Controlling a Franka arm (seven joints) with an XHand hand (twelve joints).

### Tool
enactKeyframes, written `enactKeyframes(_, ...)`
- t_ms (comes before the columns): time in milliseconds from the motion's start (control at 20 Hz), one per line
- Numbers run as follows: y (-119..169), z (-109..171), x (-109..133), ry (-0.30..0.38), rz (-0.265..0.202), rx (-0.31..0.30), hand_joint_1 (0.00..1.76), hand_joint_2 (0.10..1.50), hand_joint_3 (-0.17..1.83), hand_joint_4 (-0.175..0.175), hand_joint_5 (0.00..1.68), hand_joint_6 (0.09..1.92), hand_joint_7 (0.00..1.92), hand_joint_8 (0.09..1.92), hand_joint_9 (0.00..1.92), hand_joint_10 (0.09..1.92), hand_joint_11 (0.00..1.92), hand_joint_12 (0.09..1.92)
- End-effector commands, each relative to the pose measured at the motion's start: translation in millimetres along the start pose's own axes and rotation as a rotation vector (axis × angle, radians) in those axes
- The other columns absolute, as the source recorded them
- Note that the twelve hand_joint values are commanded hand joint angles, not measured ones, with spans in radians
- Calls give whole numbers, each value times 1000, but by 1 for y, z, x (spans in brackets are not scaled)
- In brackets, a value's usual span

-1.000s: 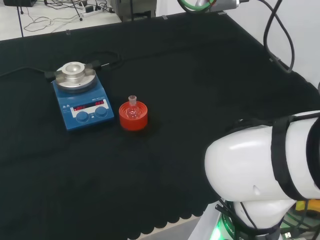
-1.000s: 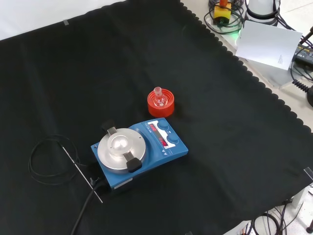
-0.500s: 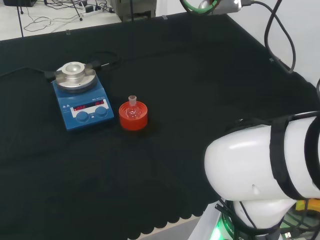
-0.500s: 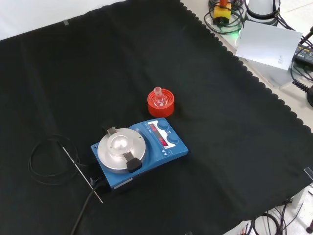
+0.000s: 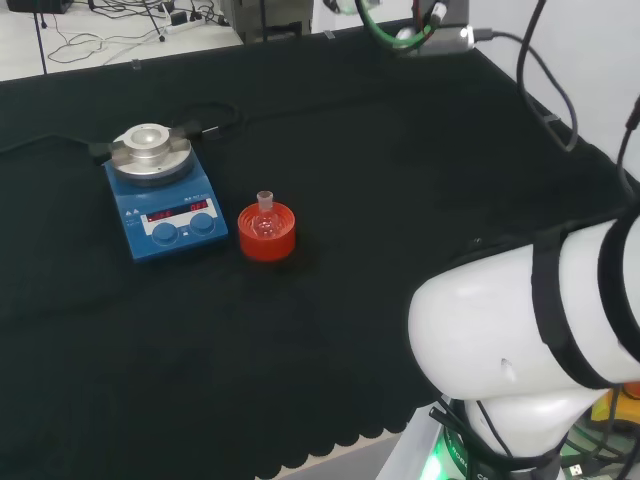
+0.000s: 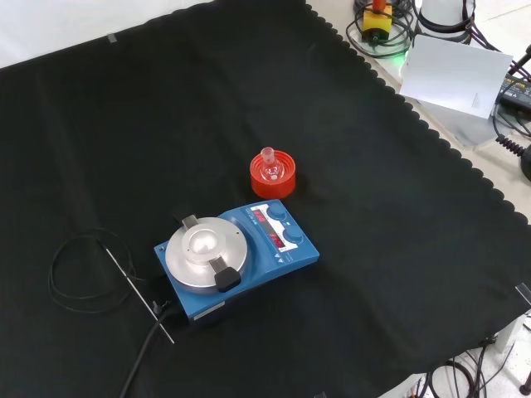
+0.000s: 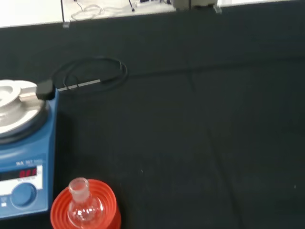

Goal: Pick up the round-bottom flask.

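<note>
Presently, the round-bottom flask point(image 6: 269, 170) sits upright in its red ribbed stand point(image 6: 272, 177) near the middle of the surface point(image 6: 124, 124), neck up and bulb cradled in the ring, which is evidently there to keep a vessel with no flat base from rolling. In the front view the stand lies just beyond the blue hotplate stirrer point(image 6: 236, 259), close to its control face but apart from it; in the head view the flask point(image 5: 265, 220) and its stand point(image 5: 266, 233) are just to the right of the stirrer point(image 5: 163, 203). A probe on a coiled black cable point(image 6: 83, 274) rests on the cloth on the stirrer's far side from the flask, well clear of it. From the wrist, I see the flask point(image 7: 83, 206) in its stand point(image 7: 86, 210) with the stirrer point(image 7: 24, 157) beside it. I cannot tell how my fingers are set. My judgement is that the approach has not reached the flask and the pick is not begun. The exposed neck offers the obvious hold, and the stirrer's nearness suggests coming in from the open side.
</note>
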State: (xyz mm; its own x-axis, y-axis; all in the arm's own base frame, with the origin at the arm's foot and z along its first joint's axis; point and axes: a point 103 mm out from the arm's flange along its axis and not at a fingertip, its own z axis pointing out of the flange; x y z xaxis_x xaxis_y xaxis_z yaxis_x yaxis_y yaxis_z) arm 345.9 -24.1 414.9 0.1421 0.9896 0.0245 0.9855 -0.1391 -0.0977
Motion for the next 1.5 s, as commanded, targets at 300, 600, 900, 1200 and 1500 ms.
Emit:
enactKeyframes(300, 28, 85, -11, 45, 31, 96, 157, 1247, 296, -15, 442, 270, 74, 554, 192, 665, 0, 1305)
enactKeyframes(600, 43, 122, -14, 54, 0, 106, 188, 1245, 285, -20, 462, 272, 86, 558, 204, 666, 0, 1305)
enactKeyframes(900, 52, 156, -4, 80, -65, 93, 462, 1122, 224, -29, 518, 279, 131, 574, 261, 675, 0, 1320)
enactKeyframes(1200, 62, 183, 21, 89, -107, 131, 701, 899, 352, -27, 573, 240, 167, 581, 335, 647, 0, 1358)
enactKeyframes(1500, 70, 209, 38, 92, -130, 142, 846, 722, 547, -36, 600, 237, 184, 595, 366, 650, 0, 1391)
